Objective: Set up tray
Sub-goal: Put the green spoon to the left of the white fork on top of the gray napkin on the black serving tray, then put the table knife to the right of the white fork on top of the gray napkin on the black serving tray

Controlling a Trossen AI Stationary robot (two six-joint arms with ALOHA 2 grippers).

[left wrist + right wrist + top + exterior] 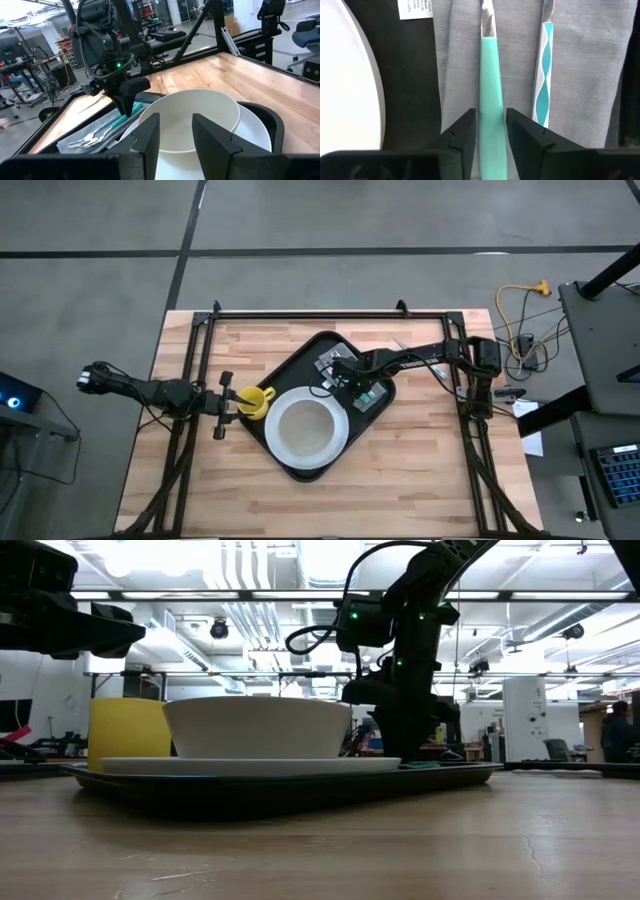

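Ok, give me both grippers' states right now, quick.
Left gripper: partly open, holding nothing, above the yellow cup at the tray's edge.
Right gripper: fingers astride the teal-handled utensil on the grey napkin; whether gripped cannot be told.

From overhead, the right gripper (352, 385) covers part of the grey napkin (580, 75) and cutlery on the tray (300, 365), so their layout there is unclear. In its wrist view, the teal-handled utensil (490, 100) is cut off at both ends. At bench height, the bowl (255, 727) hides only an edge of the yellow cup (125, 730).
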